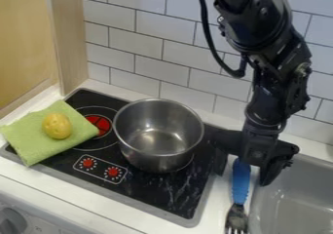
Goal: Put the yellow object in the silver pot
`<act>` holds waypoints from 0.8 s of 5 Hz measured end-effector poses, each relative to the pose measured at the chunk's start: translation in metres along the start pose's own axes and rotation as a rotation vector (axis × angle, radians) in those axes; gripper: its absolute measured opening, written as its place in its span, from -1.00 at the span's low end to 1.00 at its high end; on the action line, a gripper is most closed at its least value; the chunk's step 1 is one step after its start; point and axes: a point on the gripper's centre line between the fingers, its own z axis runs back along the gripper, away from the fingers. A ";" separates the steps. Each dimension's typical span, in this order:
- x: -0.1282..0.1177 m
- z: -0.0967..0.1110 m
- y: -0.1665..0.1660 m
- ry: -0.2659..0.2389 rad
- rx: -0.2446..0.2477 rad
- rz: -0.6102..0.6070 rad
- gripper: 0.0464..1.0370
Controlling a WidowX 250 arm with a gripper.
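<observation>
Yellow object [57, 126] on green cloth [26, 136], claw [244, 177] spread apart, holding nothing
Looks light, firm, perhaps slick; best pinched squarely across its rounded middle, clear of the cloth

Smooth, shiny metal is seen in the pot [158, 143], with light reflected from its inner base. A slightly glossy surface is shown by the yellow object [57, 126], while soft, matt cloth is recognised in the green towel [32, 138]. The black stovetop [156, 191] is finished glossy. Smooth tiles [156, 43] are set beside a wood-like panel [73, 38]. Metal tines are paired with a plastic-looking blue handle on the fork [240, 184]. Mostly matt black is displayed by the gripper [244, 177].
</observation>
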 end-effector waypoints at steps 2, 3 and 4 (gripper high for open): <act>0.002 -0.004 -0.001 0.012 0.002 0.017 0.92; -0.008 0.021 0.001 0.097 0.055 0.010 0.92; -0.015 0.049 0.001 0.156 0.065 0.009 0.92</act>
